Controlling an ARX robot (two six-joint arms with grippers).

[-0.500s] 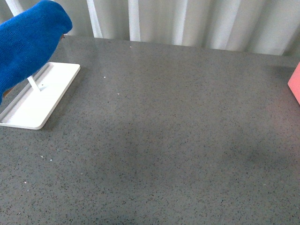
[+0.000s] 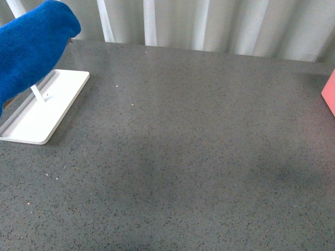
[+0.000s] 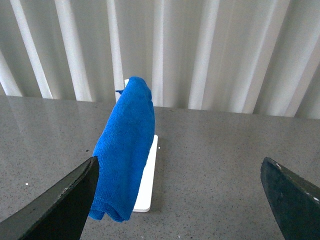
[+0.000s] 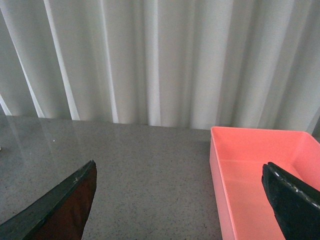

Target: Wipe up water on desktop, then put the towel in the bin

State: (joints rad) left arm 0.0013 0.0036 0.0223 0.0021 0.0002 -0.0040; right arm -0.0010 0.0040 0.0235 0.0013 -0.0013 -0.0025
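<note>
Up front, the front view shows the blue towel (image 2: 31, 47) bunched high at the far left edge, hanging over a white tray (image 2: 49, 112) with a thin white rod (image 2: 37, 94) showing beneath it. The grey speckled desktop (image 2: 199, 157) fills the rest, a pale curtain (image 2: 220, 26) runs behind it, and a sliver of the pink bin (image 2: 330, 94) shows at the far right edge. Neither arm appears here. In the left wrist view, the left gripper (image 3: 179, 159) has its two dark fingers spread wide with only desktop between them. The towel (image 3: 125, 150) hangs ahead of it, draped down over the tray, its lower fold close beside one finger but not between the two. In the right wrist view, the right gripper (image 4: 179, 163) is likewise spread wide and holds nothing. The bin (image 4: 260, 175) sits on the desktop ahead of it, near one finger, its open top facing up.
</note>
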